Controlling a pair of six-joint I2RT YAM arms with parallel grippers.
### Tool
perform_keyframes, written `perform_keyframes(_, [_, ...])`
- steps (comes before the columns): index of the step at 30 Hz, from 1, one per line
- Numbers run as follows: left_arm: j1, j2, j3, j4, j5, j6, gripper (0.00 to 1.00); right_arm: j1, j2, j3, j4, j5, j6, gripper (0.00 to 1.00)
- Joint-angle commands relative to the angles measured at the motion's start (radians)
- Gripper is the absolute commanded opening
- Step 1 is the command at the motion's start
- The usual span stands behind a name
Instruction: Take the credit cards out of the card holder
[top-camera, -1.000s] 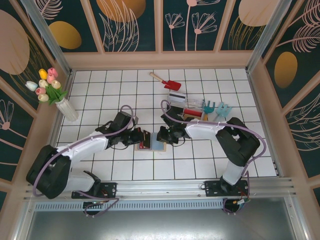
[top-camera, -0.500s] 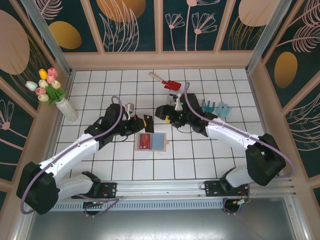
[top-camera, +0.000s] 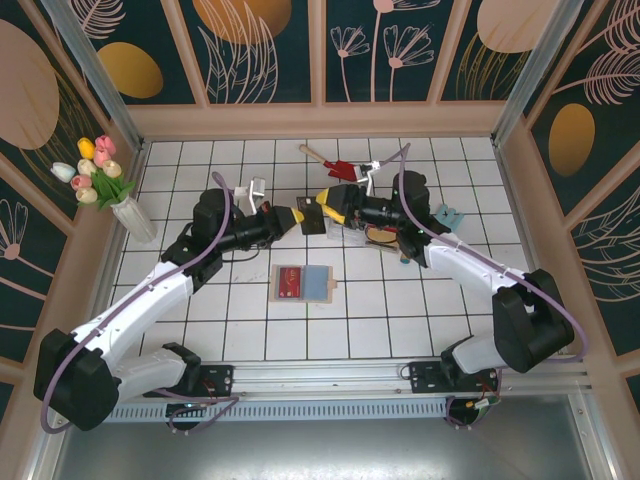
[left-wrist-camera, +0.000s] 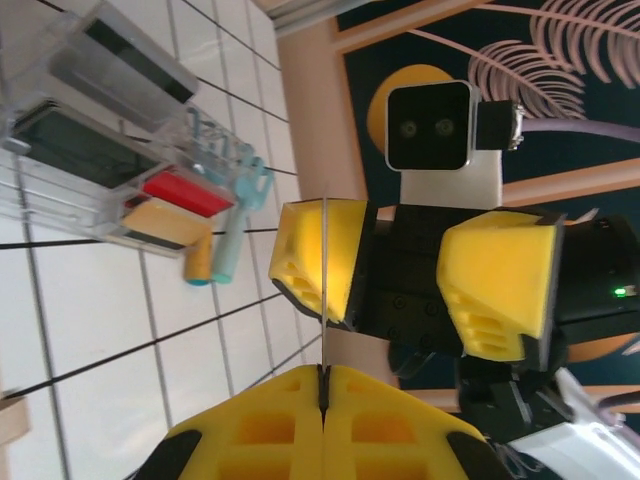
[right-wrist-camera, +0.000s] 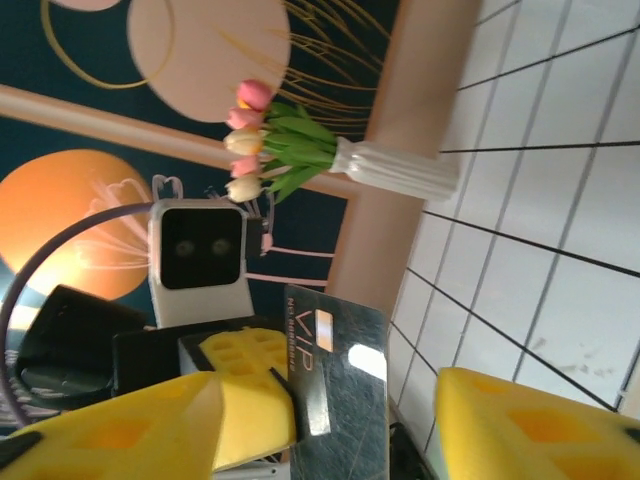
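The card holder (top-camera: 303, 285) lies open on the tiles with a red credit card (top-camera: 290, 283) on its left half. Above and behind it, my left gripper (top-camera: 289, 218) (left-wrist-camera: 323, 372) is shut on a dark credit card (top-camera: 312, 219) (left-wrist-camera: 323, 280) marked VIP (right-wrist-camera: 340, 385), held on edge in the air. My right gripper (top-camera: 328, 204) (right-wrist-camera: 330, 400) faces it, open, its yellow fingers (left-wrist-camera: 318, 255) either side of the card's free end. The card stands close to one finger; I cannot tell whether they touch.
A clear plastic tray (top-camera: 381, 236) (left-wrist-camera: 95, 150) holding red and dark items sits at the back right, under my right arm. Teal toy rakes (top-camera: 448, 216) (left-wrist-camera: 232, 225) lie beside it. A red toy shovel (top-camera: 340, 167) lies further back. A vase of tulips (top-camera: 118, 197) (right-wrist-camera: 300, 150) stands at the left wall.
My left gripper lifted the dark card off the holder, up and toward the back. My right gripper left the holder, swung back to meet the card, and its jaws now stand open.
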Motion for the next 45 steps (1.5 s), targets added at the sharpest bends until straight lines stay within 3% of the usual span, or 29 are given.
perform_keyframes(1, [0.012,-0.018,0.014,0.096,0.046,-0.060,0.00,-0.011,-0.009,-0.006,0.129,-0.079,0.053,0.52])
perform_keyframes(8, [0.015,-0.019,0.016,0.118,0.067,-0.084,0.00,-0.016,0.010,0.000,0.175,-0.116,0.081,0.28])
perform_keyframes(17, [0.017,-0.011,0.009,0.139,0.069,-0.080,0.00,-0.018,0.005,0.014,0.118,-0.121,-0.004,0.07])
perform_keyframes(18, [0.018,-0.008,0.010,0.133,0.070,-0.074,0.04,-0.021,-0.001,0.017,0.093,-0.116,-0.033,0.02])
perform_keyframes(21, [0.026,-0.003,0.032,0.029,0.034,-0.002,0.33,-0.029,-0.026,0.044,-0.081,-0.054,-0.185,0.00])
perform_keyframes(23, [0.028,-0.005,0.038,-0.063,-0.039,0.075,0.61,-0.040,-0.037,0.074,-0.226,-0.029,-0.290,0.00])
perform_keyframes(24, [0.029,-0.008,0.036,-0.111,-0.084,0.122,0.70,-0.044,-0.042,0.088,-0.283,-0.025,-0.328,0.00])
perform_keyframes(29, [0.038,0.008,0.009,-0.271,-0.202,0.275,0.93,-0.050,-0.079,0.128,-0.527,0.127,-0.507,0.00])
perform_keyframes(35, [0.043,0.034,-0.020,-0.360,-0.307,0.425,0.99,-0.058,-0.094,0.181,-0.671,0.329,-0.718,0.00])
perform_keyframes(45, [0.052,0.054,-0.020,-0.415,-0.430,0.565,0.98,-0.040,-0.001,0.294,-0.845,0.491,-1.246,0.00])
